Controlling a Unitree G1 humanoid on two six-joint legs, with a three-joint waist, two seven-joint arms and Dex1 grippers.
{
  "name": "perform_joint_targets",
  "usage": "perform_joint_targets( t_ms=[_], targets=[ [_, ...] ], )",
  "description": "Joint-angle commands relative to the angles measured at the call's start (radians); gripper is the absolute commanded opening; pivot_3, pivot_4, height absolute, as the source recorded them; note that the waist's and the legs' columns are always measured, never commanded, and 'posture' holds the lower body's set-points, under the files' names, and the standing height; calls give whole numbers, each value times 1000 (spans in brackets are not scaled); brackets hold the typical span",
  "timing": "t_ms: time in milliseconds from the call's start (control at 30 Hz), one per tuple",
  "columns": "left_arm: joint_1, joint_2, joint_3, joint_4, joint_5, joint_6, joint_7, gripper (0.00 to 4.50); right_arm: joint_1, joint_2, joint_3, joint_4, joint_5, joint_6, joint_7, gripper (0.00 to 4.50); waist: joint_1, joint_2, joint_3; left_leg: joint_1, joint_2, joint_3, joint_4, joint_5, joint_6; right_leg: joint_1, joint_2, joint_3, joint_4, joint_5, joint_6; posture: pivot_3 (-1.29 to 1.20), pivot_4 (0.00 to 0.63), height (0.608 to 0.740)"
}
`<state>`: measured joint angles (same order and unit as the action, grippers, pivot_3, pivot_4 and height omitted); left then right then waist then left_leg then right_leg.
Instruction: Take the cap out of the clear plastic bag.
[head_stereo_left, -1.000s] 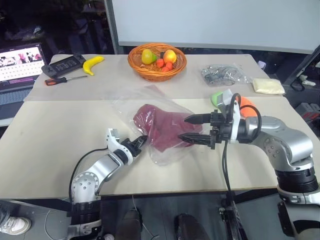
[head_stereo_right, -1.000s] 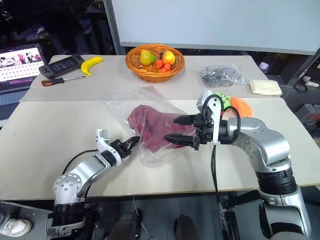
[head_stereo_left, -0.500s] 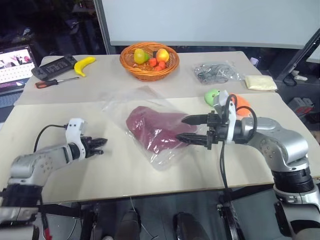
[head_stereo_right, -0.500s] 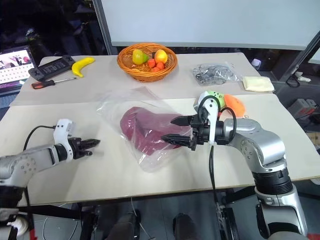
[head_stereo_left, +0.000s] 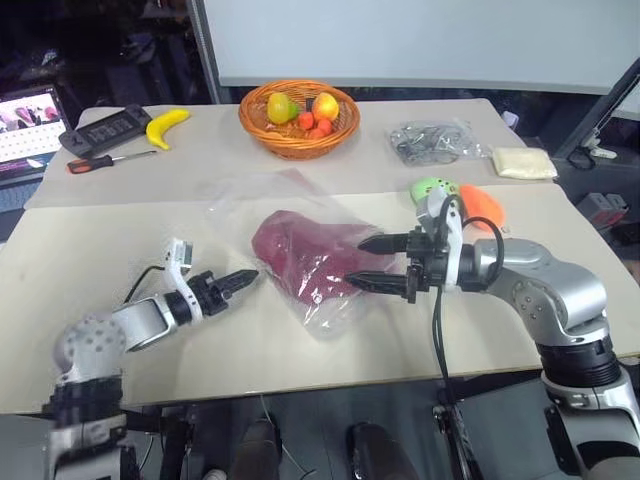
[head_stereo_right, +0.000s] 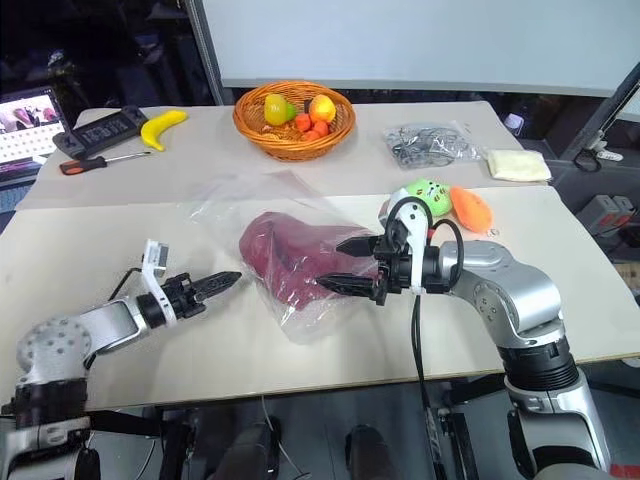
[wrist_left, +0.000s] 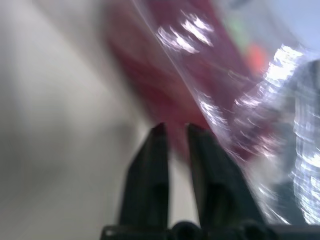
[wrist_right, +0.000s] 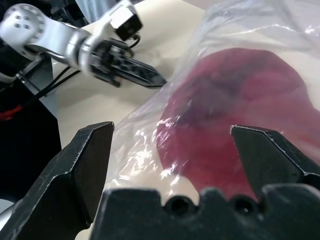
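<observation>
The clear plastic bag (head_stereo_left: 250, 205) lies crumpled at the middle of the table, with the dark red cap (head_stereo_left: 300, 252) inside it. My left gripper (head_stereo_left: 245, 277) hovers low just off the bag's left edge and points at it, its fingers (wrist_left: 159, 145) a narrow gap apart and empty. From the right, my right gripper (head_stereo_left: 362, 262) reaches level over the bag's right end, wide open with nothing pinched. In the right wrist view the cap (wrist_right: 235, 100) shows through the plastic between the spread fingers (wrist_right: 95, 150), and the left gripper (wrist_right: 160, 80) lies beyond.
At the back stand a fruit basket (head_stereo_left: 298, 148), a banana (head_stereo_left: 166, 126), a screwdriver (head_stereo_left: 105, 160), a black device (head_stereo_left: 105, 126) and a laptop (head_stereo_left: 25, 115). A small bag with grey contents (head_stereo_left: 432, 142), a pale cloth (head_stereo_left: 524, 162), and green (head_stereo_left: 433, 187) and orange (head_stereo_left: 483, 204) plush toys sit right.
The left gripper left the bag's left edge, swung out to the left, then came back close to the bag with its fingers now slightly parted. The right gripper stayed put.
</observation>
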<state>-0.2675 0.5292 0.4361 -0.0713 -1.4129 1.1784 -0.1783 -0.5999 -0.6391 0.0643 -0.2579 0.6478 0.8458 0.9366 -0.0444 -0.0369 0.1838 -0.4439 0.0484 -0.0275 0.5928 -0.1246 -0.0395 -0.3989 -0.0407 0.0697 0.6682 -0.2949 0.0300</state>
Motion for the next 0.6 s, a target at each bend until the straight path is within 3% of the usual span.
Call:
perform_joint_targets(
  t_ms=[33,133,233,433,600],
  targets=[
    [84,-43,24,-107,-396,-94,269,2338,-3,-7,-14,-27,0,-13,-1,4500,3,0,0,1,0,0,0,0,0,2,-1,0,0,0,0,0,150,740],
    [125,-98,-66,-187,-548,-192,425,3369,-6,-4,-8,-20,-7,-22,3,4500,13,0,0,3,-1,-1,2,0,0,6,-1,-1,-1,0,0,0,150,740],
    [125,-155,-160,-198,-559,-243,522,4400,-15,0,-1,-11,-18,-28,4,4500,34,0,0,4,-2,-1,4,0,0,8,-2,-1,-3,1,1,0,150,740],
    [52,-225,-333,-104,-472,-293,640,4456,-24,-8,-6,-11,-19,-25,13,4500,41,0,0,4,-3,-1,5,-1,1,9,-1,-1,-4,1,2,0,150,740],
    [-42,-303,-376,-3,-370,-331,643,4456,-18,-16,-13,-15,-22,-22,13,4500,47,0,0,3,-3,-1,7,-1,2,10,-1,-1,-4,1,2,0,150,740]
  ],
)
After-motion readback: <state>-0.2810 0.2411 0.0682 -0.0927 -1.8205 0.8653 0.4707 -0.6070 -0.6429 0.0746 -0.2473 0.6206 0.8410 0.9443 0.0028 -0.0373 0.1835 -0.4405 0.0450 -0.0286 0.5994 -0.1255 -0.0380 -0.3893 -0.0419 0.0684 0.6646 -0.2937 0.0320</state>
